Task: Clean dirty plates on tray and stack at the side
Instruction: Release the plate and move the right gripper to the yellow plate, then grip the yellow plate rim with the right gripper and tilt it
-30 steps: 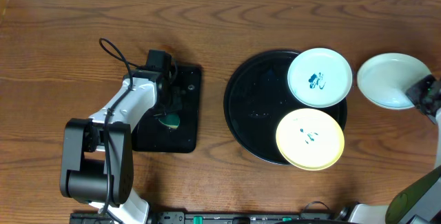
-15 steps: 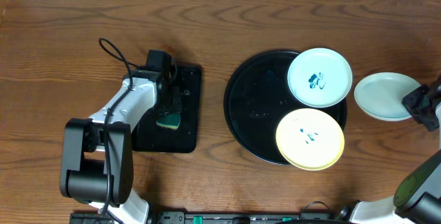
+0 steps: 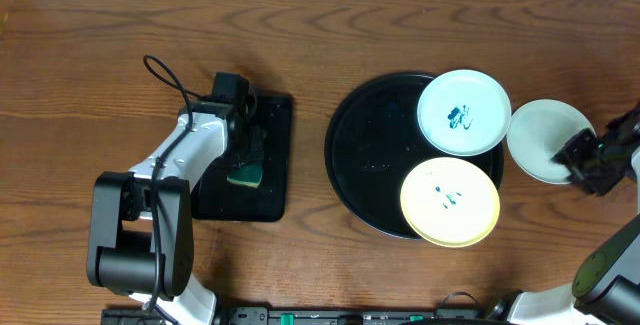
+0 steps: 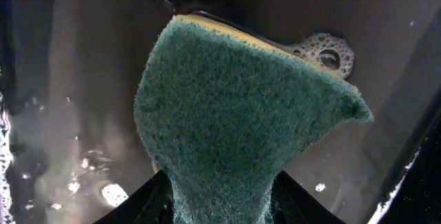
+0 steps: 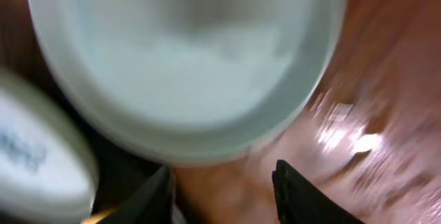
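Observation:
The round black tray (image 3: 370, 155) holds a blue-white plate (image 3: 463, 112) with dark scribbles at its back right and a pale yellow plate (image 3: 450, 202) with small marks at its front right. A third pale plate (image 3: 540, 135), with no marks showing, lies on the wood just right of the tray. It fills the top of the right wrist view (image 5: 186, 58). My right gripper (image 3: 588, 162) is open at that plate's right rim, with bare wood between its jaws (image 5: 222, 176). My left gripper (image 3: 247, 160) is part open around a green sponge (image 4: 241, 100).
The sponge (image 3: 245, 176) lies in a small rectangular black tray (image 3: 272, 130) at the left, which is wet with soap bubbles (image 4: 327, 52). Brown tabletop (image 3: 420, 25) surrounds both trays. The scribbled plate's rim (image 5: 34, 162) shows at the left of the right wrist view.
The unmarked pale plate and my right gripper have moved left and slightly forward, toward the round tray. The left arm and the sponge have barely moved.

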Controlling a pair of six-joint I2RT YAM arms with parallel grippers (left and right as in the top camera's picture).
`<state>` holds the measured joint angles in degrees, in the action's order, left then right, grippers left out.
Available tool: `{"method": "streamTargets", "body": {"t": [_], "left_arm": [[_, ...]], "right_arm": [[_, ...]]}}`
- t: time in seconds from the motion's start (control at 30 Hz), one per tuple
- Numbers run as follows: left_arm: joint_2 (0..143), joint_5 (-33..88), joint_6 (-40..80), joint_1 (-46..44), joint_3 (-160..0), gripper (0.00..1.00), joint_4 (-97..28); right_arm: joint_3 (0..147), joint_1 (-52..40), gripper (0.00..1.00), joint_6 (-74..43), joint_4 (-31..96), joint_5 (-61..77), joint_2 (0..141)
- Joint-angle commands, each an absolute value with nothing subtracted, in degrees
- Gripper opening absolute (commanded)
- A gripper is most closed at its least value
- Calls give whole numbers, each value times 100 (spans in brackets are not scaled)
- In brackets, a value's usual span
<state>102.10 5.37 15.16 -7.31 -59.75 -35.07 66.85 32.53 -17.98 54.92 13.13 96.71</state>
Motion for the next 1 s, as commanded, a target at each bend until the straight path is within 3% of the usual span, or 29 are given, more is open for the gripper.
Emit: {"method": "streamTargets", "body": {"t": [0.0, 0.3, 0.6, 0.73, 0.87, 0.97], "left_arm": [[10095, 447, 1505, -709, -5924, 44, -3509], [10095, 447, 1505, -709, -5924, 45, -3505], [10095, 447, 1505, -709, -5924, 45, -3505], [10095, 447, 1505, -709, -5924, 44, -3505], [10095, 447, 1505, -709, -5924, 44, -3505], [10097, 447, 1505, -709, -5924, 44, -3505]], "right_arm": [[6674, 3291, 45, -1444, 6099, 2359, 9642], [6657, 3004, 45, -760, 7588, 1826, 9644], [5988, 2174, 43, -773, 7168, 1531, 9644], [5642, 1820, 35, -827, 6799, 1667, 9644], [5527, 1450, 8, -832, 6565, 1680, 9644], [5529, 1221, 2, -952, 6471, 1699, 9642]]}}
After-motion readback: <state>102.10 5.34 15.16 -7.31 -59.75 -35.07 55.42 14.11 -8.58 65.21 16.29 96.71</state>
